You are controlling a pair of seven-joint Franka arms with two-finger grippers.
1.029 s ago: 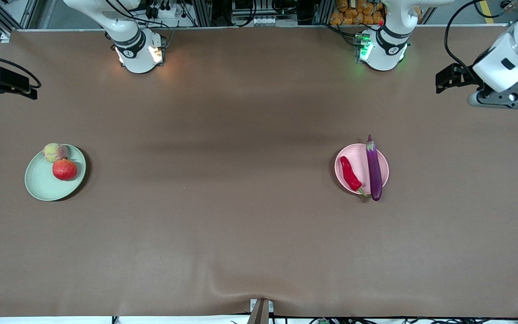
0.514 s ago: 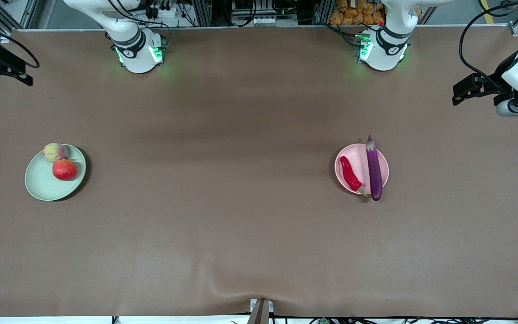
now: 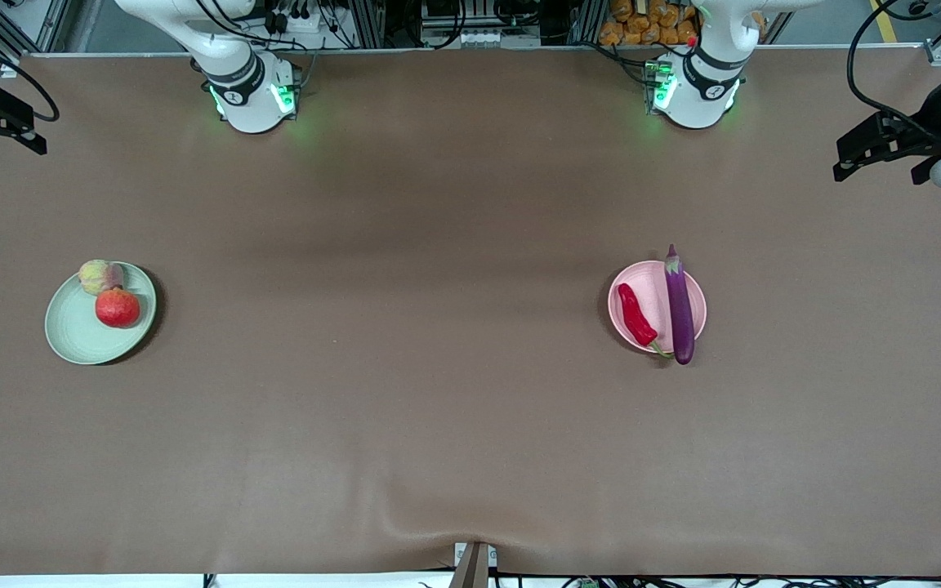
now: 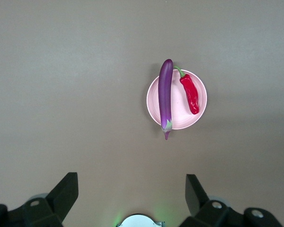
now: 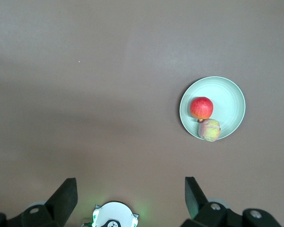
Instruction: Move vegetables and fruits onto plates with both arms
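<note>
Well below left pincer (image 4: 130, 198): eggplant (image 4: 165, 97).

Brown table cover (image 3: 438, 367); heap of what may be orange packets (image 3: 642, 20) at its top edge

Two plates are set on the table (image 3: 470, 425), well apart, at about the same nearness to the front camera. One plate (image 3: 78, 331) lies toward the right arm's end; on it the pomegranate (image 3: 118, 308) is placed, with the peach (image 3: 100, 276) touching it, farther from the front camera and at the plate's rim. The other plate (image 3: 648, 296) lies toward the left arm's end; across it the eggplant (image 3: 679, 306) is laid lengthwise, both ends overhanging the rim. The chili pepper (image 3: 636, 315) is laid beside the eggplant on the same plate, on the side toward the right arm's end.
</note>
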